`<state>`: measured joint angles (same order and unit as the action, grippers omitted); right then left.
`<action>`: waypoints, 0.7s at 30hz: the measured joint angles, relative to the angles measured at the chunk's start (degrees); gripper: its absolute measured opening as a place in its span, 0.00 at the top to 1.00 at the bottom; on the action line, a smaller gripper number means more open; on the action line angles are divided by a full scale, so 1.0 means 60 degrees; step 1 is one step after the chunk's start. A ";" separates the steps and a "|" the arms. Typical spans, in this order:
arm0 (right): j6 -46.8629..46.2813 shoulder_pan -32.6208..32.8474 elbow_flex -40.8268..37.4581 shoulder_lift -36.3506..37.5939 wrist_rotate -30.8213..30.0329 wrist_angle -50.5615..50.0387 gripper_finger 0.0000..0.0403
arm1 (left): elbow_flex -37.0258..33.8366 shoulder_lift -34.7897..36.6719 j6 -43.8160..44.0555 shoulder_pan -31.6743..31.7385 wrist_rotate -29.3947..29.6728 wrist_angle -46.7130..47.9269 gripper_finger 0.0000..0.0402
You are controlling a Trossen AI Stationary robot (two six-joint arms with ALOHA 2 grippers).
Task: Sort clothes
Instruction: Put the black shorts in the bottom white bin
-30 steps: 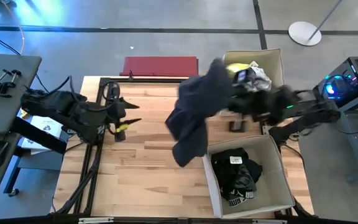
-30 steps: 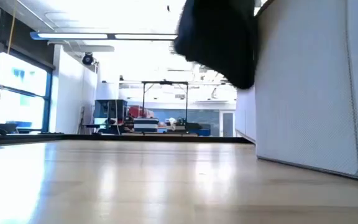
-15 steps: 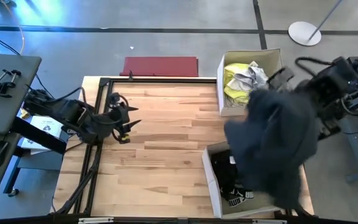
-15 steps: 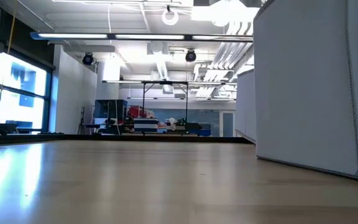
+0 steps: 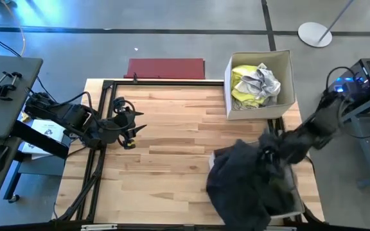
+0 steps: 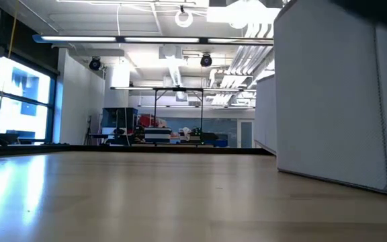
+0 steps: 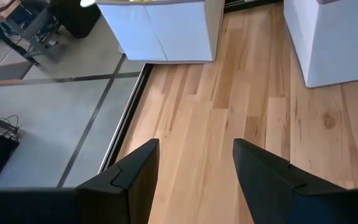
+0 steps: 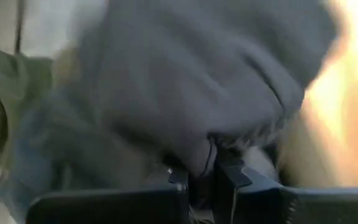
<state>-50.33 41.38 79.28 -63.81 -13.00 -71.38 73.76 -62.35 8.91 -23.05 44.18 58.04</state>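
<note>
At lower right, the right gripper pinches the dark garment over the near white box, apparently mid-drop, needing release next, while the left gripper waits half open at left.

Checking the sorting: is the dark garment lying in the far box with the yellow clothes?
No, the dark garment hangs over the near box.

Table top: pale wood planks, smooth, slight sheen seen in low view. Dark grey garment: soft matt cloth, fleecy look in right wrist view. Boxes: white matt cardboard, faint ribbed texture on wall seen in low view. Neon yellow garment: thin cloth, crumpled. Mat: red, matt, flat. Left gripper fingers: dark matt plastic, smooth.
</note>
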 joint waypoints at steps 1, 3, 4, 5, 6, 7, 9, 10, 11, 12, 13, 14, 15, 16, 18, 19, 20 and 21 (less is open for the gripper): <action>-0.0902 0.0212 -0.0537 -0.0002 0.0403 0.0115 0.96 | 0.0000 0.0000 0.0000 0.0000 0.0000 -0.0001 0.51; -0.2431 0.0592 -0.1665 -0.0036 0.1279 0.0838 0.96 | 0.0000 0.0000 -0.0004 0.0000 0.0000 -0.0026 0.51; -0.3053 0.0758 -0.2230 -0.0036 0.1592 0.1355 0.96 | 0.0000 0.0000 -0.0004 0.0000 -0.0004 -0.0040 0.51; -0.3564 0.0887 -0.2817 -0.0025 0.1796 0.1980 0.96 | 0.0000 0.0000 -0.0004 0.0000 -0.0004 -0.0080 0.51; -0.4008 0.0981 -0.3404 -0.0025 0.2009 0.2780 0.96 | 0.0000 0.0000 -0.0004 0.0000 -0.0010 -0.0160 0.51; -0.4434 0.1054 -0.3968 -0.0048 0.2228 0.3559 0.96 | 0.0000 0.0000 -0.0006 0.0000 -0.0011 -0.0237 0.51; -0.5180 0.1047 -0.5119 -0.0181 0.2779 0.5145 0.96 | 0.0004 0.0000 -0.0139 0.0004 -0.0016 -0.0383 0.51; -0.5420 0.1009 -0.5592 -0.0260 0.3014 0.5634 0.96 | 0.0004 0.0000 -0.0274 0.0004 -0.0017 -0.0507 0.51; -0.5591 0.0956 -0.6024 -0.0351 0.3214 0.5946 0.96 | 0.0004 0.0000 -0.0408 0.0007 -0.0016 -0.0630 0.51; -0.5694 0.0885 -0.6364 -0.0461 0.3440 0.6051 0.96 | 0.0004 0.0000 -0.0573 0.0007 -0.0018 -0.0795 0.51; -0.5823 0.0812 -0.6662 -0.0569 0.3716 0.5972 0.96 | 0.0004 0.0000 -0.0724 0.0007 -0.0015 -0.0994 0.51; -0.5986 0.0710 -0.6905 -0.0666 0.4035 0.5679 0.96 | 0.0004 0.0000 -0.0860 0.0007 -0.0015 -0.1175 0.51; -0.6118 0.0591 -0.7089 -0.0722 0.4272 0.5261 0.96 | 0.0004 0.0000 -0.1036 0.0007 -0.0015 -0.1336 0.51; -0.6217 0.0471 -0.7223 -0.0731 0.4346 0.4933 0.96 | 0.0004 0.0000 -0.1163 0.0007 -0.0018 -0.1508 0.51; -0.6376 0.0272 -0.7415 -0.0710 0.4067 0.4477 0.96 | 0.0007 0.0000 -0.1346 0.0007 -0.0018 -0.1720 0.51; -0.6411 0.0218 -0.7513 -0.0692 0.3741 0.4372 0.96 | 0.0007 0.0000 -0.1362 0.0007 -0.0018 -0.1775 0.51; -0.6382 0.0210 -0.7570 -0.0684 0.3350 0.4323 0.96 | 0.0007 0.0000 -0.1359 0.0007 -0.0018 -0.1804 0.51; -0.6263 0.0221 -0.7602 -0.0694 0.2926 0.4322 0.95 | 0.0007 0.0000 -0.1355 0.0004 -0.0019 -0.1803 0.51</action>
<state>-87.91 42.71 33.67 -67.98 4.55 -45.45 73.80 -62.35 0.78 -23.03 44.07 47.23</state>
